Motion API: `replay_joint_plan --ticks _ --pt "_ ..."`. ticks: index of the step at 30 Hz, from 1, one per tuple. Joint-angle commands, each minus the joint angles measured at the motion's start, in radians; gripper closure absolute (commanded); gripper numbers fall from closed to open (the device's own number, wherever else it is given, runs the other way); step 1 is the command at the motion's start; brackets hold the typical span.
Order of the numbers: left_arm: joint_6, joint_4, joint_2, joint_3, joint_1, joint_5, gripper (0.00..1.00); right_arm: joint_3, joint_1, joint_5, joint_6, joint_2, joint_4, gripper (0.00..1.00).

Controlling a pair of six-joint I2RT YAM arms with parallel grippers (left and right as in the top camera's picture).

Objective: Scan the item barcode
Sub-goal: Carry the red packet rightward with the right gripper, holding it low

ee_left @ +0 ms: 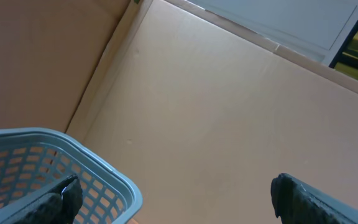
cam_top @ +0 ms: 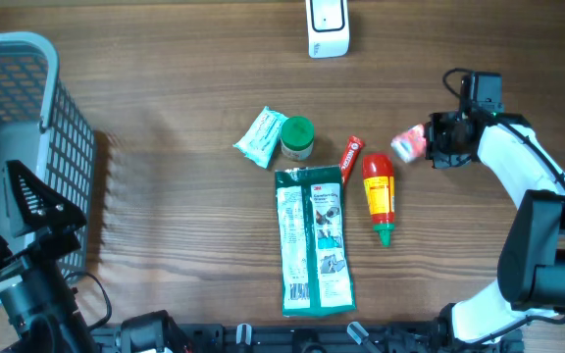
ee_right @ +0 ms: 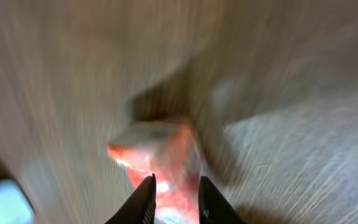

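Note:
A small red-and-white packet [cam_top: 409,143] lies at the tip of my right gripper [cam_top: 432,143] at the table's right side. In the right wrist view, which is heavily blurred, the packet [ee_right: 166,149] shows between and beyond the two dark fingers of the right gripper [ee_right: 176,180]. The jaws stand slightly parted around it. A white scanner [cam_top: 328,26] stands at the far edge, well left of the packet. My left gripper [ee_left: 179,202] hangs wide open with nothing in it, over the rim of the grey basket [ee_left: 104,171].
On the middle of the table lie a long green pack [cam_top: 311,240], a red sauce bottle [cam_top: 379,194], a red tube [cam_top: 350,158], a green-lidded jar [cam_top: 296,137] and a white-green pouch [cam_top: 260,136]. The basket [cam_top: 27,59] stands at the far left.

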Motion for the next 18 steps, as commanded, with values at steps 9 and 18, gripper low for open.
replay_joint_plan --ticks 9,18 --pt "-0.002 0.002 -0.013 -0.006 0.008 0.012 0.00 0.018 0.016 -0.007 0.040 -0.004 0.095 0.48" --pt "-0.002 -0.002 -0.013 -0.006 0.008 0.012 0.00 0.018 -0.048 -0.168 -1.006 -0.006 0.375 0.06"
